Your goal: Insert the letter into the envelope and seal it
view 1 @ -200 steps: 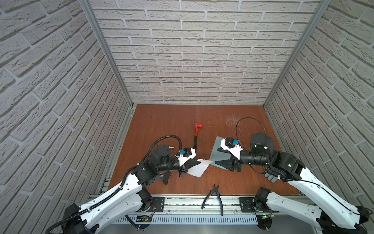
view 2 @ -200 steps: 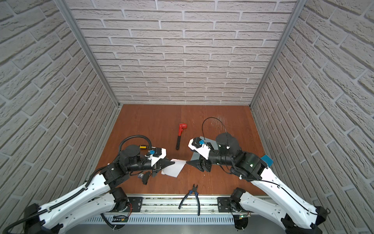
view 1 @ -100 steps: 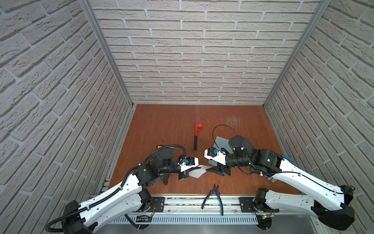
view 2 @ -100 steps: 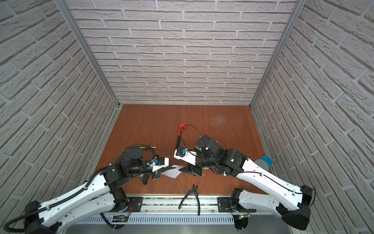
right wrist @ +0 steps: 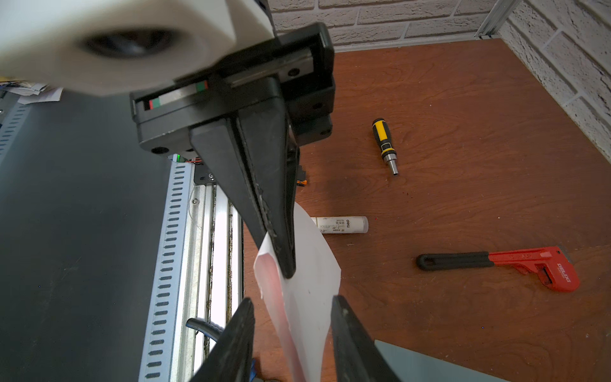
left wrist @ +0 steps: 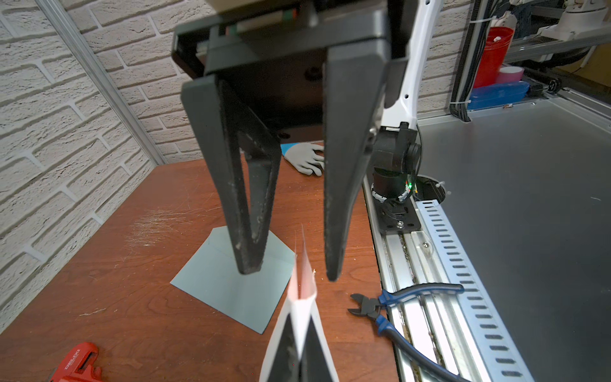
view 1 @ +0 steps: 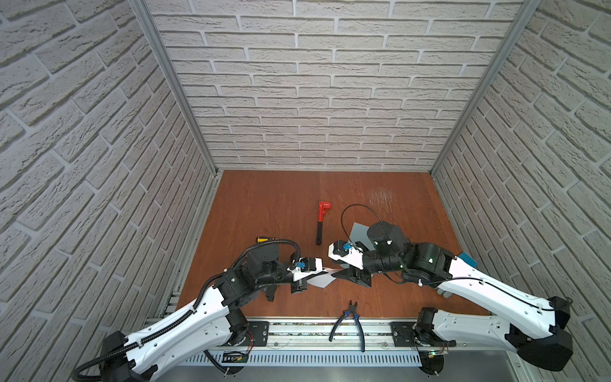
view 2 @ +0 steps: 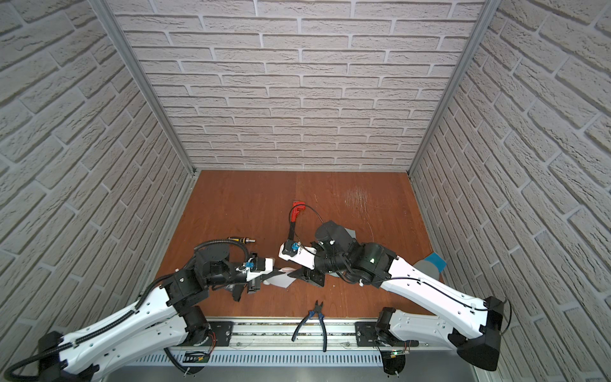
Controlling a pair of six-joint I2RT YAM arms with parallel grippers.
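The letter (view 1: 322,280), a white card with pink-red edges, is held off the table by one end. My left gripper (view 1: 325,270) is shut on it. The letter (right wrist: 310,291) bows between my right gripper's (right wrist: 292,299) two fingers, which stand open on either side of its free end, with a gap at each side. In the left wrist view the right gripper (left wrist: 291,271) straddles the tip of the letter (left wrist: 301,284). The light blue-grey envelope (left wrist: 228,281) lies flat on the table behind it. In both top views the right arm mostly hides the envelope (view 1: 358,231).
A red pipe wrench (view 1: 322,221) lies mid-table and blue-handled pliers (view 1: 350,317) sit at the front rail. A yellow-black screwdriver (right wrist: 385,145) and a white glue stick (right wrist: 340,225) lie near the left arm. A grey glove (left wrist: 304,158) lies at the right.
My right gripper has swung left, away from the envelope, to the letter's free end, and its jaws have narrowed. The left gripper has kept hold of the letter.
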